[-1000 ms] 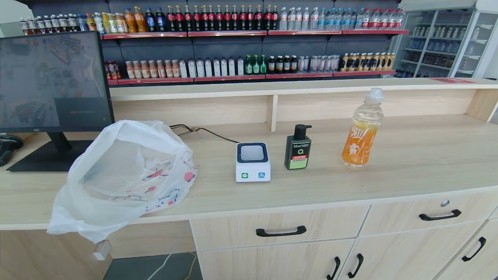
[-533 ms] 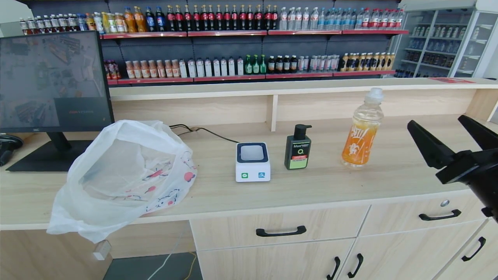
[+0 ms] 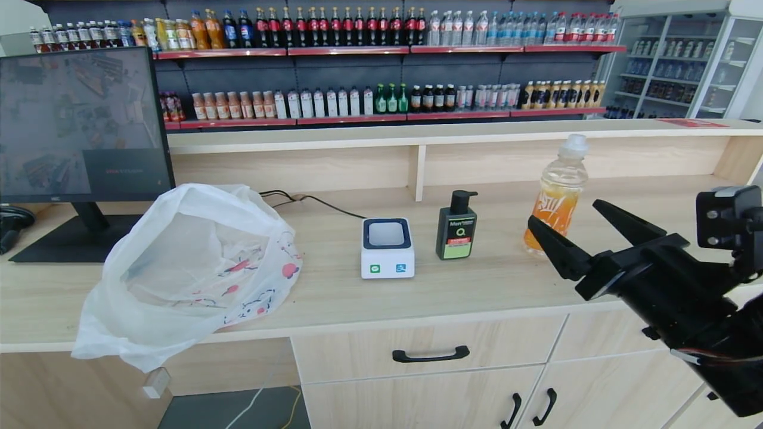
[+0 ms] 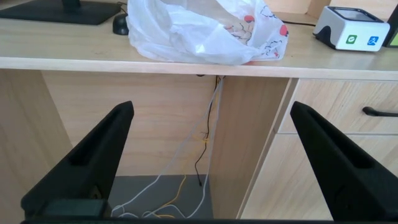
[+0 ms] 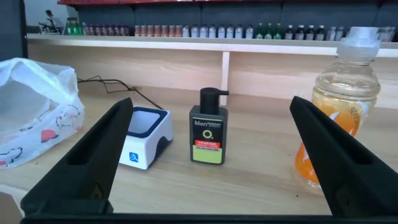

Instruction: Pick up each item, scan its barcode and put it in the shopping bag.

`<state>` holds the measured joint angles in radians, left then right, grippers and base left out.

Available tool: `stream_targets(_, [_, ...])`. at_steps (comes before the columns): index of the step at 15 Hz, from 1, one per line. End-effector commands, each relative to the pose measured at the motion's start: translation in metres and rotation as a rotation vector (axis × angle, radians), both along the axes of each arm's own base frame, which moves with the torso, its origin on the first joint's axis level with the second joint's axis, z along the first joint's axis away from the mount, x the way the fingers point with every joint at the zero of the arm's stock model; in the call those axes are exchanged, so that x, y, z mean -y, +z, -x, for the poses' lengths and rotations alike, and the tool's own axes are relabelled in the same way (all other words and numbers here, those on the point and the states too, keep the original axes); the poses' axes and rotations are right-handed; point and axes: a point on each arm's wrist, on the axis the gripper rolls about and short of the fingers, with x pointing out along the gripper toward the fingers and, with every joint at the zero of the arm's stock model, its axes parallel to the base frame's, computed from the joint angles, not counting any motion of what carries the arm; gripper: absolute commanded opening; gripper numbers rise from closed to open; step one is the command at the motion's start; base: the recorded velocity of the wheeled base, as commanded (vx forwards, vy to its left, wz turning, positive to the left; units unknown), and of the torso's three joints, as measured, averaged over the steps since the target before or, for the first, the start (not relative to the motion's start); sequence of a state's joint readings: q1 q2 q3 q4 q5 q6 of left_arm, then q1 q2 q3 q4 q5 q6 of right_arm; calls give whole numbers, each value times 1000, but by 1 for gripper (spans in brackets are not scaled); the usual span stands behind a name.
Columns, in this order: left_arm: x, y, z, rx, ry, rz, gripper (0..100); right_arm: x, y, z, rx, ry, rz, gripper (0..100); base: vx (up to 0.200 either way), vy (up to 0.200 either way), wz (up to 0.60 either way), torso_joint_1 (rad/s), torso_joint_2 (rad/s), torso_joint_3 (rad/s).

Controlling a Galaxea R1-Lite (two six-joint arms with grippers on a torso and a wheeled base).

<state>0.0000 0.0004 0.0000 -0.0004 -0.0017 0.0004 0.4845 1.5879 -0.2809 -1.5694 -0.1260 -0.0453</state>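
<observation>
While the right end effector [image 3: 563, 212] hangs above the front edge of the worktop [image 3: 334, 298] in the head view, its two fingers are spread wide, nothing between them, tips pointing at the orange drink bottle [image 3: 557, 196].
- Bottle upright, white cap on, on the right part of the worktop.
- Dark pump bottle [image 3: 456, 232] upright to its left, apart from it.
- White scanner [image 3: 387, 247] just beside the pump bottle, window facing up.
- White shopping bag [image 3: 191, 274] well to the left, slumped, mouth open, lower edge drooping over the worktop's front.
- Monitor [image 3: 77, 125] behind the bag; a dark cable [image 3: 310, 199] runs along the back.

Left wrist view: the left end effector [image 4: 211, 109] sits a little above worktop level, facing the cabinet front [image 4: 124, 143]. Fingers wide apart, empty. This view adds loose cables [image 4: 205, 143] hanging in the gap under the worktop. The bag and the scanner show above.

Right wrist view: looks level across the worktop between the spread fingers. The pump bottle stands centred between them, farther off; scanner to one side, orange bottle close by the other finger, not touching. This view adds the pump bottle's front label and the bag's side.

Count: one bag, one scanner, two items (one pump bottle, one drink bottle), all on the worktop; two end effectors, both empty.
</observation>
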Motion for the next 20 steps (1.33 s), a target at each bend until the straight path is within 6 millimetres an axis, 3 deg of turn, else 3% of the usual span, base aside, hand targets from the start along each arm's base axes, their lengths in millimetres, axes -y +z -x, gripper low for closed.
stream_targets(1, [0, 0, 0, 0, 0, 0, 100, -12, -11, -13, -43, 19, 14, 100, 0, 0, 0, 0, 0, 0])
stream_targets(3, [0, 0, 0, 2, 0, 0, 100, -12, -15, -11, -58, 25, 23, 100, 0, 0, 0, 0, 0, 0])
stream_targets(9, [0, 0, 0, 2, 0, 0, 100, -11, -16, -11, -68, 28, 15, 100, 0, 200, 0, 6, 0, -1])
stream_targets(15, [0, 0, 0, 2, 0, -1, 100, -13, -25, -14, -100, 33, 35, 100, 0, 0, 0, 0, 0, 0])
stream_targets(20, [0, 0, 0, 2, 0, 0, 100, -14, -38, -12, -151, 42, 65, 100, 160, 0, 0, -5, 3, 5])
